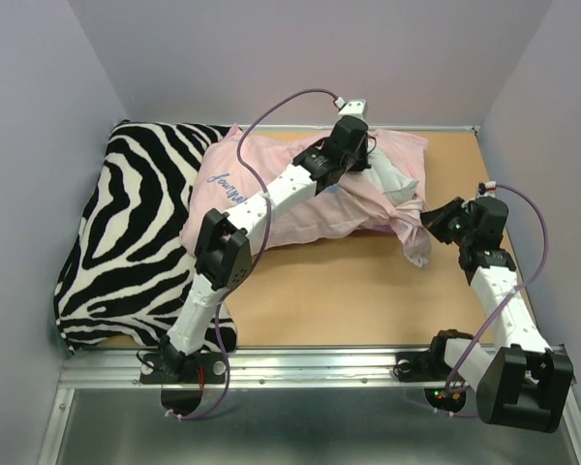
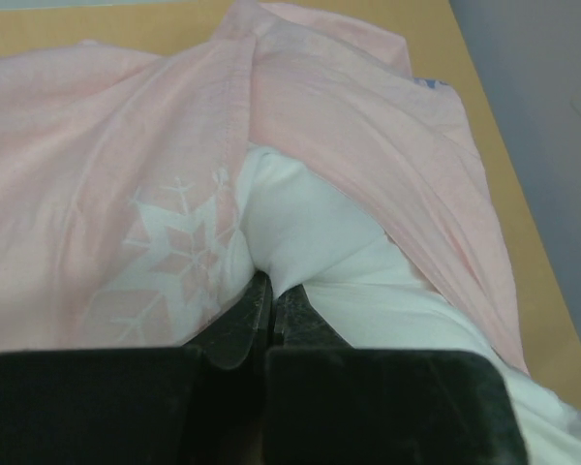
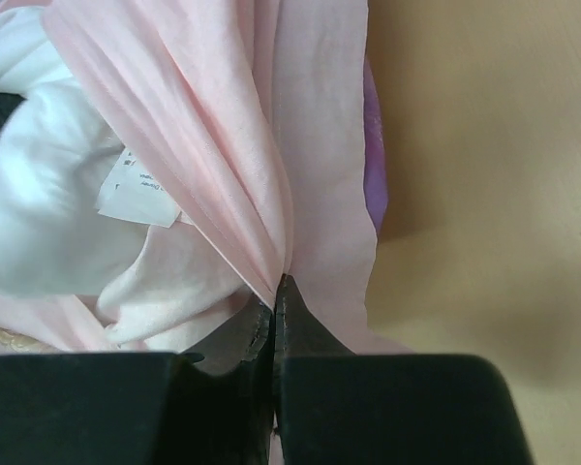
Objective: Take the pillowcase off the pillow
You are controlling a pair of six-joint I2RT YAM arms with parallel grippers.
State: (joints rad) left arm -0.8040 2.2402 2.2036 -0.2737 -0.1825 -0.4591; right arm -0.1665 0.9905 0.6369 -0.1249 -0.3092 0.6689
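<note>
The pink pillowcase lies across the back of the table, with the white pillow showing at its open right end. My left gripper reaches into that opening and is shut on a pinch of the white pillow; pink fabric drapes around it. My right gripper is shut on a gathered fold of the pillowcase at its right edge. In the right wrist view the pillow bulges at the left, with its small white tag.
A zebra-striped cushion fills the left side of the table, partly under the pillowcase. The bare wooden tabletop lies in front. Grey walls close the sides and back. A metal rail runs along the near edge.
</note>
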